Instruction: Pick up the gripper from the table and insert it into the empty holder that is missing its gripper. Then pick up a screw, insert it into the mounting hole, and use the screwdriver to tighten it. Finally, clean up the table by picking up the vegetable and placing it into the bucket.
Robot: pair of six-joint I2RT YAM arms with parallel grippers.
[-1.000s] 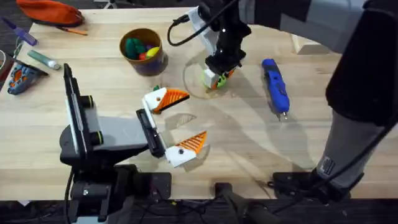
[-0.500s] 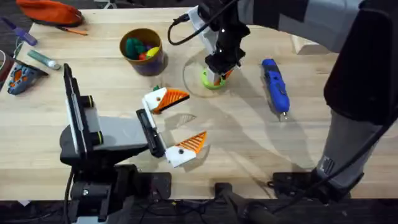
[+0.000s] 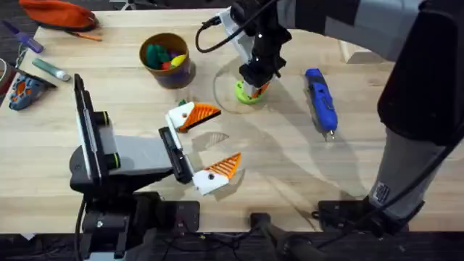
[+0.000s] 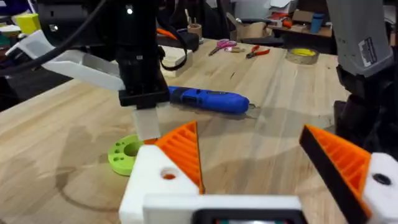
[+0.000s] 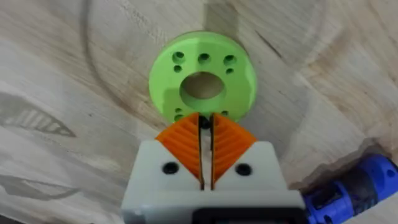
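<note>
The right tool (image 5: pixel 206 146) sits low over the bright lime-green ring-shaped plastic disc (image 5: pixel 203 85), orange pads pinched together on something tiny and dark, probably a screw, honestly too small to call. If that grip is off-centre, it could drop and roll across the light wooden plank counter (image 3: pixel 290 167). The left tool (image 3: pixel 201 145) rests wide open near the front edge, empty. The blue pen-shaped electric screwdriver (image 3: pixel 320 100) lies toward the counter's right edge, untouched. Can spot the disc's mounting holes.
</note>
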